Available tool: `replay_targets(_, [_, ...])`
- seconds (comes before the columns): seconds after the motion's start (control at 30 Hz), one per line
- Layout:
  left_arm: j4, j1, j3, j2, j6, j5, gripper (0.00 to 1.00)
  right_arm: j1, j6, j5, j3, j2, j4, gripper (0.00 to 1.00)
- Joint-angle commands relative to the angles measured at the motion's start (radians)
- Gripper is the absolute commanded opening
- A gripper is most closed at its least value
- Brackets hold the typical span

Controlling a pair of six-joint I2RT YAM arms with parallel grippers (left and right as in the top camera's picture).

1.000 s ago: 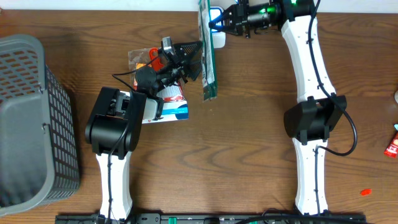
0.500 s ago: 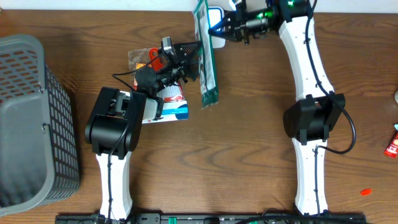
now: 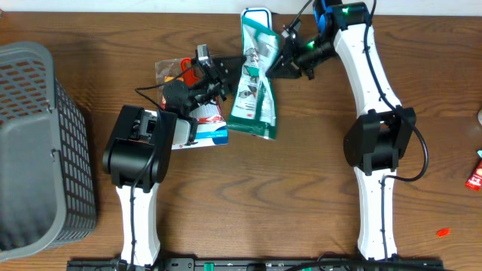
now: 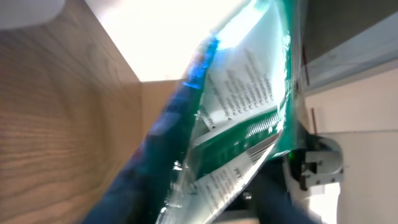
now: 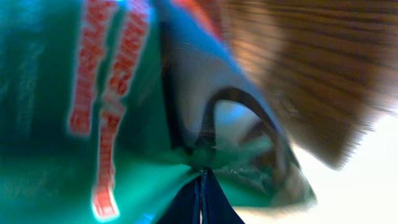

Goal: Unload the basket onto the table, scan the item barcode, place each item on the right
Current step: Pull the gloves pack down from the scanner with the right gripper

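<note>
A grey mesh basket [image 3: 30, 143] is set at the left edge of the wooden bench [image 3: 286, 196]. A clear packet with orange contents [image 3: 172, 69] and a blue-and-white packet [image 3: 213, 134] are laid near the middle. A red packet [image 3: 475, 175] is cut off by the right edge, and a small red scrap [image 3: 443, 232] is seen below it.

The place was a mock shop checkout. A grey shopping basket [image 3: 38, 150] stood left on the wood-grain surface [image 3: 301, 188]; retail packets [image 3: 213, 135], including a green pouch [image 3: 252, 90], were at far centre.
</note>
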Motion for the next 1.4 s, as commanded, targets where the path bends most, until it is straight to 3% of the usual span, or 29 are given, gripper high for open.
replay_targets(0.0, [0.015,-0.002,0.007,-0.008,0.064,0.091,0.11,-0.011,-0.058,0.1,-0.005,0.003,-0.004,0.01])
replay_targets(0.03, [0.015,-0.002,0.007,-0.008,0.063,0.104,0.08,-0.014,-0.058,0.1,-0.006,0.003,-0.003,0.01])
replay_targets(0.47, [0.015,-0.002,0.007,-0.008,0.101,0.177,0.08,-0.03,-0.057,0.135,-0.005,0.003,-0.008,0.02])
replay_targets(0.57, [0.014,0.002,0.007,-0.008,0.115,0.193,0.08,-0.041,-0.058,0.203,-0.006,0.003,-0.029,0.11])
replay_targets(0.73, [0.015,0.019,0.007,-0.008,0.115,0.225,0.08,-0.064,-0.101,0.226,-0.006,0.003,-0.068,0.15])
replay_targets(0.83, [0.015,0.034,0.007,-0.008,0.115,0.24,0.08,-0.073,-0.135,0.229,-0.006,0.003,-0.083,0.25])
replay_targets(1.07, [0.015,0.069,0.007,-0.008,0.114,0.276,0.08,-0.087,-0.166,0.237,-0.006,0.003,-0.088,0.26])
replay_targets(1.27, [0.015,0.086,0.007,-0.008,0.11,0.276,0.08,-0.088,-0.282,0.238,-0.006,0.003,-0.126,0.54])
replay_targets(1.37, [0.015,0.086,0.007,-0.008,0.11,0.276,0.08,-0.09,-0.282,0.237,-0.006,0.003,-0.141,0.57])
